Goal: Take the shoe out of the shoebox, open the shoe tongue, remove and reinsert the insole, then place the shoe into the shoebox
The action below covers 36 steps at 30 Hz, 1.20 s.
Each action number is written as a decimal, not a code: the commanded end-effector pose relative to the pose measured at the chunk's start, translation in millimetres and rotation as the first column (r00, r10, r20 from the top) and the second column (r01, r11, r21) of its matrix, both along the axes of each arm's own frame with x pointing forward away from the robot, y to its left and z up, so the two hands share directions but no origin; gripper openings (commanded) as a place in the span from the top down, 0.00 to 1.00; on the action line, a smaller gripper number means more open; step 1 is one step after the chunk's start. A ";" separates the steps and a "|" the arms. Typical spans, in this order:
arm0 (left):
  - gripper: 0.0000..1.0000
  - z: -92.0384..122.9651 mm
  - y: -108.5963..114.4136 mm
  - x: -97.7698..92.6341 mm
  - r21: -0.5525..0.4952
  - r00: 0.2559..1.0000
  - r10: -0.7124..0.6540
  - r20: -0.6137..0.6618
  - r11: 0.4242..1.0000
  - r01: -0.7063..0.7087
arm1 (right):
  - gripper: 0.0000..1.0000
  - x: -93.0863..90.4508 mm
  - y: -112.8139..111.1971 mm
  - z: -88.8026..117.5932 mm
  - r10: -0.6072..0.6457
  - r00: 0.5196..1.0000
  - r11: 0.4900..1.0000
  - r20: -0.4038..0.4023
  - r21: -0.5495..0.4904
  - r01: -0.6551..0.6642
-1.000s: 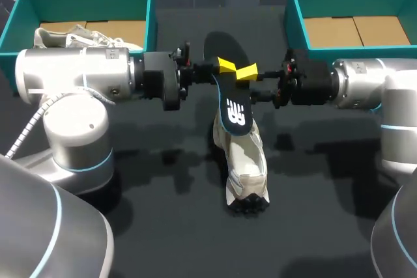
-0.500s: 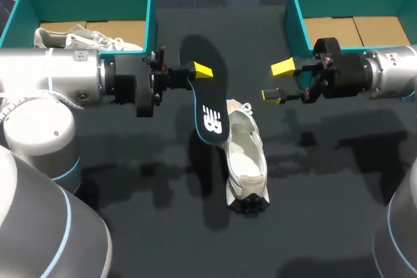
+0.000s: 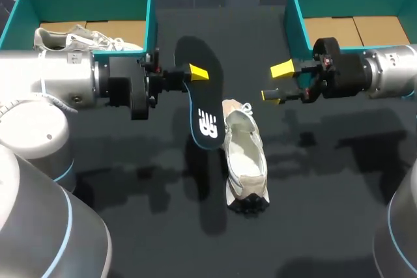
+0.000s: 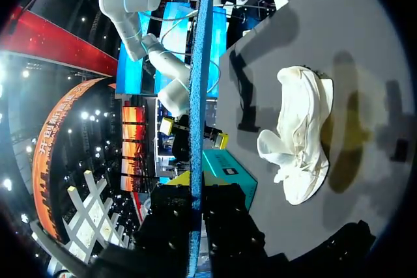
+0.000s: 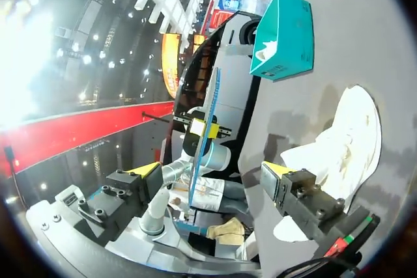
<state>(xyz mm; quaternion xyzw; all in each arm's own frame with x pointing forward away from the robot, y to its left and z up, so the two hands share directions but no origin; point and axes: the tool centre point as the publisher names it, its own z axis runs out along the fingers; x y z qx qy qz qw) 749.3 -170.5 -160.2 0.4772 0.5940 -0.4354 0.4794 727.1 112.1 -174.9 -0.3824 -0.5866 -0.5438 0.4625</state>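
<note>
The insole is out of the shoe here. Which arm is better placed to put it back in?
Left. The left gripper holds the insole just beside the shoe. The right gripper is open and empty on the shoe's other side, so it looks better suited to steadying the shoe.

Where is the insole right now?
In the head view the insole is left of centre, gripped by the left end effector and held above the table, just left of the shoe.
</note>
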 end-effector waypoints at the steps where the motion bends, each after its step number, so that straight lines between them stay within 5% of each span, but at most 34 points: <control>1: 1.00 9.0 6.9 -11.2 0.028 0.999 0.008 -0.037 1.000 -0.007 | 0.00 -8.1 -16.6 2.2 0.024 0.982 0.991 0.190 -0.135 0.002; 7: 1.00 18.0 17.7 -30.2 0.051 0.992 0.003 -0.129 0.999 0.003 | 0.00 -20.0 -44.0 -12.8 0.117 0.905 0.934 0.410 -0.355 0.040; 13: 1.00 25.6 18.9 -51.1 0.058 0.973 -0.012 -0.233 0.998 0.026 | 0.00 -27.3 -56.4 -27.3 0.306 0.770 0.849 0.559 -0.527 0.045; 18: 1.00 26.7 12.9 -67.9 0.049 0.942 -0.032 -0.334 0.998 0.051 | 0.00 -35.8 -60.1 -37.8 0.455 0.664 0.767 0.594 -0.640 0.046; 24: 1.00 25.6 5.3 -91.1 0.054 0.912 -0.054 -0.406 0.995 0.083 | 0.00 -44.6 -56.6 -50.1 0.577 0.591 0.674 0.564 -0.737 0.045; 31: 1.00 25.3 -2.3 -119.9 0.033 0.874 -0.089 -0.478 0.992 0.119 | 0.00 -52.3 -53.9 -67.2 0.588 0.564 0.689 0.580 -0.724 0.026; 36: 1.00 25.3 -2.3 -119.9 0.033 0.874 -0.089 -0.478 0.992 0.119 | 0.00 -52.3 -53.9 -67.2 0.588 0.564 0.689 0.580 -0.724 0.026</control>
